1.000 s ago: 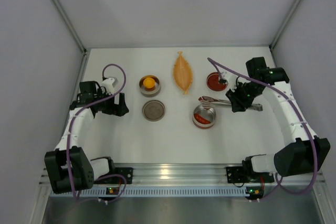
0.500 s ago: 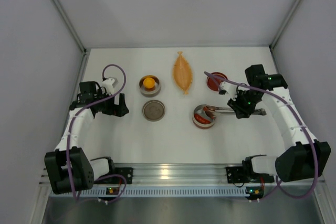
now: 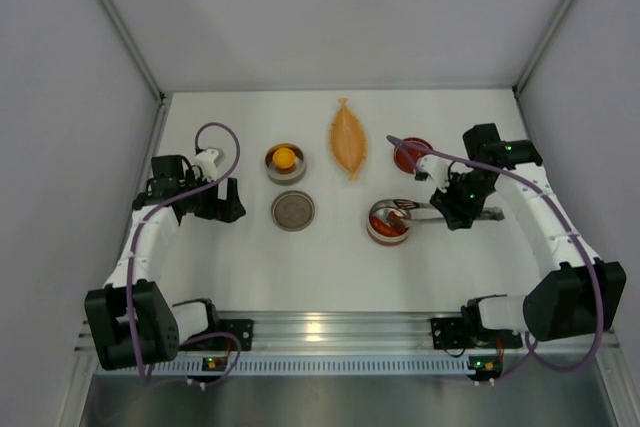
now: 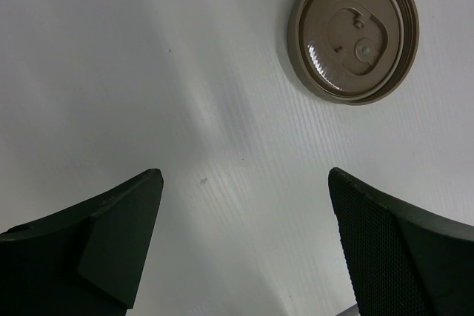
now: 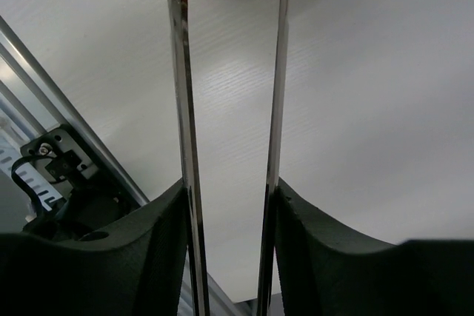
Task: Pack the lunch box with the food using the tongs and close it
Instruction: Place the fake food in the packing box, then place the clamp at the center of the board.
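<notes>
Two arms of the tongs (image 5: pixel 181 109) are sitting pinched in the right tool (image 5: pixel 229 209); loosening is letting food (image 3: pixel 388 230) drop into the tin (image 3: pixel 369 226).

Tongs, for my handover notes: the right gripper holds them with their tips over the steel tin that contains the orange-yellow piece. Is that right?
Wrong tin. The right gripper holds the tongs with their tips over the steel tin of red food; the tin with the orange-yellow piece stands well apart to the left. The top external view shows it.
</notes>
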